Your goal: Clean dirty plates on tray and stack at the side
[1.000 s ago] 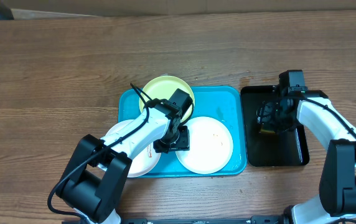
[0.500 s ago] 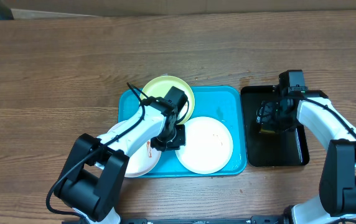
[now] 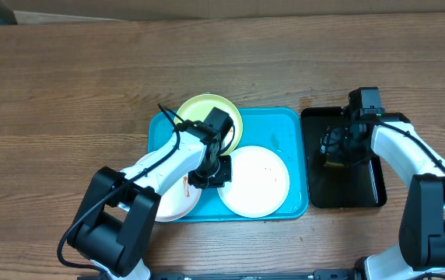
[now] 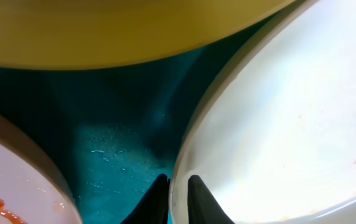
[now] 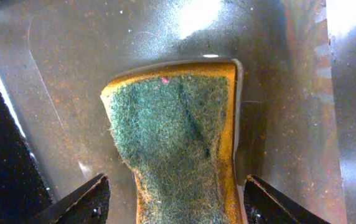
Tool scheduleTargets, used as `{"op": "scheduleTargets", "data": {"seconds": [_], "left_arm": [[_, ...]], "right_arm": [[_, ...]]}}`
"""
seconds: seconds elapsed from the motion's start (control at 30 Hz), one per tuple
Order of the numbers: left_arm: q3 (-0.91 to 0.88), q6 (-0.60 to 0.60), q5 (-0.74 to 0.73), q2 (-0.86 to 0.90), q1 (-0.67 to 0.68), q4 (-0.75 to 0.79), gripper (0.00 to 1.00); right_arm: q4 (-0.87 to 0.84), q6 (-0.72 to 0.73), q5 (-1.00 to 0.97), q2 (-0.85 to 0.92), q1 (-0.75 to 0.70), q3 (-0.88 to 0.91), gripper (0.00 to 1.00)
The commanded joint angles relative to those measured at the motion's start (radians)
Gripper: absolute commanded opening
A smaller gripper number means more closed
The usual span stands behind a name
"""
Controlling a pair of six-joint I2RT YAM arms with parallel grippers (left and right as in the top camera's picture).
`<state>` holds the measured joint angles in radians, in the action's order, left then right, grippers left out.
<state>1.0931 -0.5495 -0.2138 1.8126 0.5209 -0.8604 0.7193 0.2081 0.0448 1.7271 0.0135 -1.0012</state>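
Note:
Three plates lie on the turquoise tray (image 3: pixel 273 124): a lime-green plate (image 3: pixel 199 113) at the back, a white plate with a red smear (image 3: pixel 172 198) at front left, and a white plate (image 3: pixel 257 183) at front right. My left gripper (image 3: pixel 215 173) is shut on the front-right plate's left rim. In the left wrist view its fingers (image 4: pixel 156 199) pinch that rim, one inside the white plate (image 4: pixel 277 124) and one over the tray (image 4: pixel 103 124). My right gripper (image 5: pixel 175 193) stands open, a finger on each side of the green-and-yellow sponge (image 5: pixel 178 137), touching neither side.
The sponge lies in a narrow black tray (image 3: pixel 362 194), wet and right of the turquoise tray. The lime plate (image 4: pixel 116 31) overhangs the back rim of the tray. Brown wooden table surrounds both trays.
My left gripper has shut on the front-right white plate's rim. The right arm has barely moved.

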Motion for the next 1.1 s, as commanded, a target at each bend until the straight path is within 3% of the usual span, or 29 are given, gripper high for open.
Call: {"op": "scheduleTargets", "data": {"seconds": [0.0,0.17,0.27,0.3,0.33,0.37,0.4,0.43,0.47,0.5,0.53,0.6,0.63,0.67,0.73,0.77,0.8,0.83,0.87,1.0,1.07], "left_arm": [[0.023,0.011,-0.016,0.004,-0.002,0.000,0.09],[0.023,0.011,-0.016,0.004,0.000,0.000,0.04],[0.023,0.011,-0.016,0.005,0.003,0.001,0.04],[0.023,0.011,-0.016,0.005,0.004,0.001,0.04],[0.023,0.011,-0.016,0.005,0.004,0.001,0.04],[0.023,0.011,-0.016,0.005,0.004,0.001,0.04],[0.023,0.011,-0.016,0.005,0.004,0.001,0.04],[0.023,0.011,-0.016,0.005,0.004,0.002,0.05],[0.023,0.011,-0.016,0.005,0.004,0.001,0.05],[0.023,0.011,-0.016,0.005,0.004,0.001,0.06],[0.023,0.011,-0.016,0.005,0.004,0.001,0.06],[0.023,0.011,-0.016,0.005,0.004,0.001,0.06],[0.023,0.011,-0.016,0.005,0.004,0.001,0.06],[0.023,0.011,-0.016,0.005,0.004,0.001,0.06],[0.023,0.011,-0.016,0.005,0.004,0.001,0.06],[0.023,0.011,-0.016,0.005,0.004,0.001,0.06],[0.023,0.011,-0.016,0.005,0.004,0.001,0.06],[0.023,0.011,-0.016,0.005,0.004,0.001,0.07],[0.023,0.011,-0.016,0.005,0.004,0.001,0.07],[0.023,0.011,-0.016,0.005,0.004,0.000,0.07],[0.023,0.011,-0.016,0.005,0.004,0.000,0.07]], "right_arm": [[0.006,-0.002,-0.003,0.003,-0.003,0.007,0.70],[0.018,-0.002,-0.003,0.003,-0.003,0.012,0.70],[0.004,-0.002,-0.003,0.003,-0.003,0.029,0.47],[0.005,-0.002,-0.003,0.003,-0.003,0.034,0.27],[0.006,-0.002,-0.003,0.003,-0.003,0.034,0.22],[0.005,-0.002,-0.003,0.003,-0.003,0.034,0.24],[0.004,-0.002,-0.003,0.003,-0.003,0.034,0.38],[0.005,-0.002,-0.003,0.003,-0.003,0.034,0.63],[0.008,-0.002,-0.003,0.003,-0.003,0.034,0.70],[0.013,-0.002,-0.002,0.003,-0.003,0.034,0.70],[0.018,-0.002,-0.002,0.003,-0.003,0.034,0.62],[0.029,-0.002,-0.003,0.003,-0.003,0.034,0.37],[0.036,-0.002,-0.003,0.003,-0.003,0.034,0.29],[0.040,-0.002,-0.003,0.003,-0.003,0.034,0.27],[0.039,-0.002,-0.003,0.003,-0.003,0.034,0.34],[0.033,-0.004,-0.003,0.003,-0.003,0.034,0.47],[0.022,-0.011,-0.006,0.003,-0.003,0.033,0.69],[0.006,-0.019,-0.010,0.003,-0.003,0.033,0.85],[-0.010,-0.031,-0.010,0.003,-0.003,0.032,0.88],[-0.069,-0.037,-0.010,0.003,-0.003,0.031,0.83],[-0.082,-0.036,-0.010,0.003,-0.003,0.031,0.61]]}}
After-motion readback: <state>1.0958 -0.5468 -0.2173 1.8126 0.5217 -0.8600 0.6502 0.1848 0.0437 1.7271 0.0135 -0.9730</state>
